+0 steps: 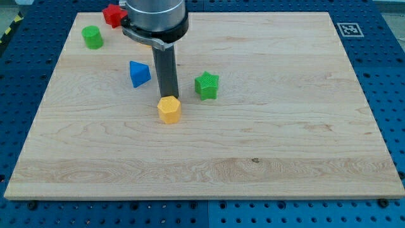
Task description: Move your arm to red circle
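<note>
My tip (pixel 169 96) stands at the top edge of a yellow hexagon block (pixel 169 109), touching or nearly touching it. A red block (pixel 113 15) lies at the view's top left, partly hidden behind the arm's body; its shape looks star-like rather than round. No red circle can be made out; the arm's body hides part of the board's top. A blue triangle block (pixel 139 73) lies left of the rod. A green star block (pixel 207 85) lies right of the rod. A green round block (pixel 92 37) lies at the top left.
The wooden board (pixel 266 145) lies on a blue perforated table. A black-and-white marker tag (pixel 348 29) sits at the board's top right corner.
</note>
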Controlling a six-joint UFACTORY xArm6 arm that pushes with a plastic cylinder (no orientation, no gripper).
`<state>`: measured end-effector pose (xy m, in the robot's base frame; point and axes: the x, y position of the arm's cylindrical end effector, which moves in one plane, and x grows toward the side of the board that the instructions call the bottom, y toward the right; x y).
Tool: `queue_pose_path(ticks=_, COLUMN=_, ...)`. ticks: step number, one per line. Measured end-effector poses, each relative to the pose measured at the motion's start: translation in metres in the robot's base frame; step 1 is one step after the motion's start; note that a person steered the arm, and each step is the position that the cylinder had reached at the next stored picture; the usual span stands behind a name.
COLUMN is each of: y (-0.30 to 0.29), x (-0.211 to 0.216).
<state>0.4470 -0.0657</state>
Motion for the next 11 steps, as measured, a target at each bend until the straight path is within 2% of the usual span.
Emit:
queue_pose_path(ticks=1, y=-0.008, x=0.0)
queue_pose_path(ticks=4, y=-0.005, x=-0.104)
queue_pose_path(ticks=6, y=-0.066, x=-0.11)
queue_pose_path(ticks=7, y=-0.109, x=-0.131)
queue_pose_path(ticks=8, y=-0.123, x=-0.14)
queue_pose_path(ticks=10, y=-0.108, x=-0.188)
queue_pose_path(ticks=11, y=-0.094, x=-0.188)
